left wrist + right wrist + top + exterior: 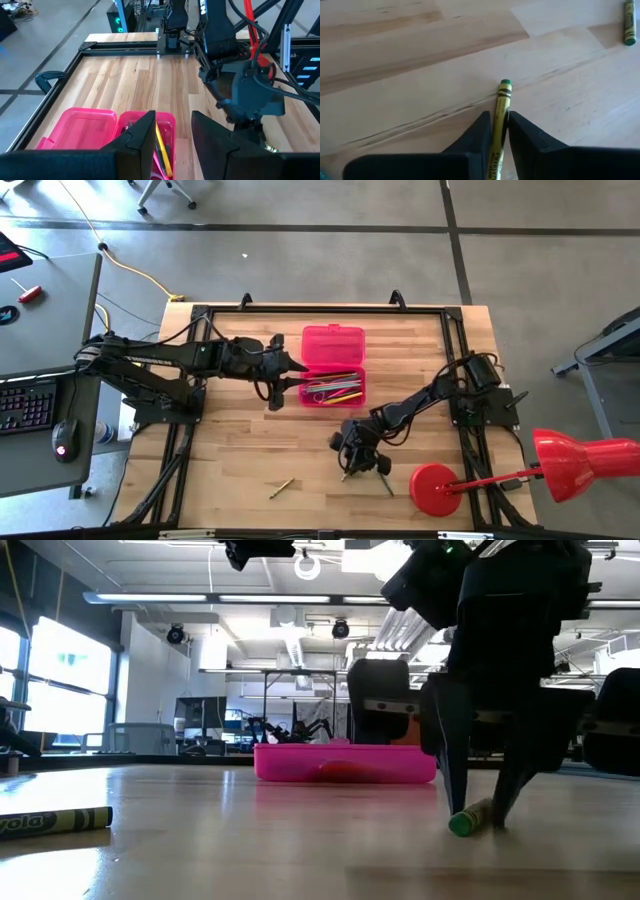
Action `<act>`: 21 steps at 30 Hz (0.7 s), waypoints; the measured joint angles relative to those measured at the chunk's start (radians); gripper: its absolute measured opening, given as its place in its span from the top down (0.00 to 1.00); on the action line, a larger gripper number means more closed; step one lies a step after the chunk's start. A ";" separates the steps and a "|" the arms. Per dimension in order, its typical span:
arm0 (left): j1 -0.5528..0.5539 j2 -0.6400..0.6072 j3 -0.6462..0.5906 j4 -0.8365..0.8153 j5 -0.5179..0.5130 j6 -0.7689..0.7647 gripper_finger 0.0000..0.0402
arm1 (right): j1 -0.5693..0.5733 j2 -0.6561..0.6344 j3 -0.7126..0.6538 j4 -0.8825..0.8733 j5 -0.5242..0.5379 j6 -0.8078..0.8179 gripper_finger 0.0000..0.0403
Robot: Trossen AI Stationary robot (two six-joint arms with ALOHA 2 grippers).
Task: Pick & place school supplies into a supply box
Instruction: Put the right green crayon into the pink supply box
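The pink supply box (333,365) lies open at the table's middle, its lid (333,342) on the far side. Its tray (335,387) holds several pencils and pens. My left gripper (275,385) hovers open and empty beside the tray's left end, and it also shows in the left wrist view (172,135). My right gripper (352,458) is down at the table, near of the box. It is shut on a green crayon (502,97) that lies on the wood and also shows in the low view (468,822). A second crayon (280,488) lies flat near the front edge. My right gripper pinches the green crayon's shaft (501,107) between its two fingers, a little back from the green end. The fingers (450,775) come from above, pointing down, one on each long side. The crayon lies flat on the table.
A red lamp stands at the front right, with its round base (438,488) on the table and its head (585,460) past the right edge. A small green item (384,481) lies between my right gripper and the lamp base. Black rails (320,310) frame the table.
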 joint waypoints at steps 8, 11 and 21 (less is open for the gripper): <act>0.000 0.000 0.000 -0.002 0.001 -0.051 0.61 | -0.001 0.055 0.000 0.072 -0.051 0.002 0.98; 0.000 0.000 0.000 -0.030 0.001 -0.075 0.61 | 0.000 0.043 0.001 0.099 -0.048 0.038 0.97; 0.000 -0.002 0.000 -0.046 -0.014 -0.076 0.61 | -0.046 -0.189 -0.002 0.022 0.225 -0.019 0.98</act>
